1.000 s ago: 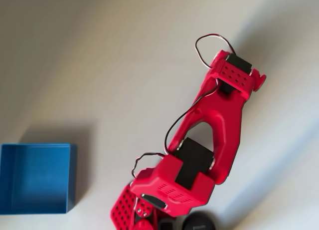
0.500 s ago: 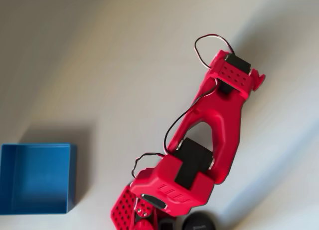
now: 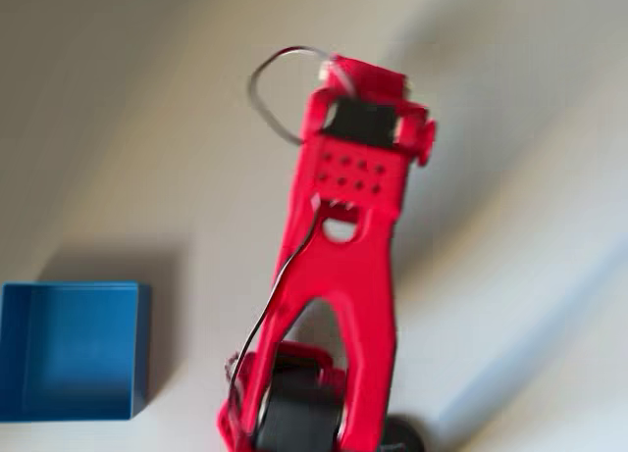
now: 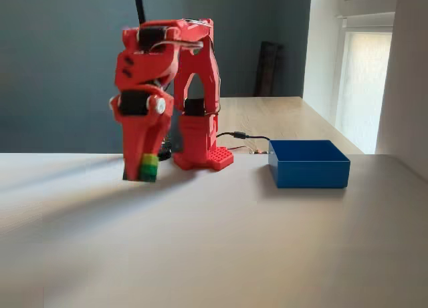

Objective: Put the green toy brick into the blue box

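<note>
In the fixed view my red gripper (image 4: 142, 173) points down at a slant in front of the arm's base, blurred by motion. Its fingers are shut on the green toy brick (image 4: 149, 168), lime-yellow on top and darker green below, held at the fingertips well above the tabletop. The blue box (image 4: 308, 164) stands open-topped on the table to the right of the base, well apart from the gripper. In the overhead view the blue box (image 3: 69, 349) sits at the lower left, and the red arm (image 3: 345, 236) reaches up the middle of the picture, covering the gripper and the brick.
The arm's red base (image 4: 200, 154) stands behind the gripper, with cables (image 4: 242, 137) trailing to its right. A pale tabletop (image 4: 221, 241) stretches toward the front. A loop of wire (image 3: 270, 89) sticks out at the arm's upper end.
In the overhead view the arm has swung from the upper right toward the upper middle, turning leftward, and is now blurred. The blue box has not moved.
</note>
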Controlling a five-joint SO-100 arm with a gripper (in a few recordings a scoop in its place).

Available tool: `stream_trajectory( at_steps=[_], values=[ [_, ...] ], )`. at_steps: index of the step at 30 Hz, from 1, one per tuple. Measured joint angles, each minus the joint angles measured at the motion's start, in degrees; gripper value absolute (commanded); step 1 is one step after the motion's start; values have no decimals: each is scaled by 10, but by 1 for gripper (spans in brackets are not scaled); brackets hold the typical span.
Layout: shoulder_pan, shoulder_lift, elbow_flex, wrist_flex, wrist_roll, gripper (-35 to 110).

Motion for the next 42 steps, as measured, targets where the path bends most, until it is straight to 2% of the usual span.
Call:
stream_trajectory(
  at_steps=[13,28,37,42],
  values=[
    [-283,232,162,-7,4,0],
    [-573,246,189,-16,-4,0],
    [-695,246,227,-16,4,0],
    [-753,246,226,22,12,0]
  ],
)
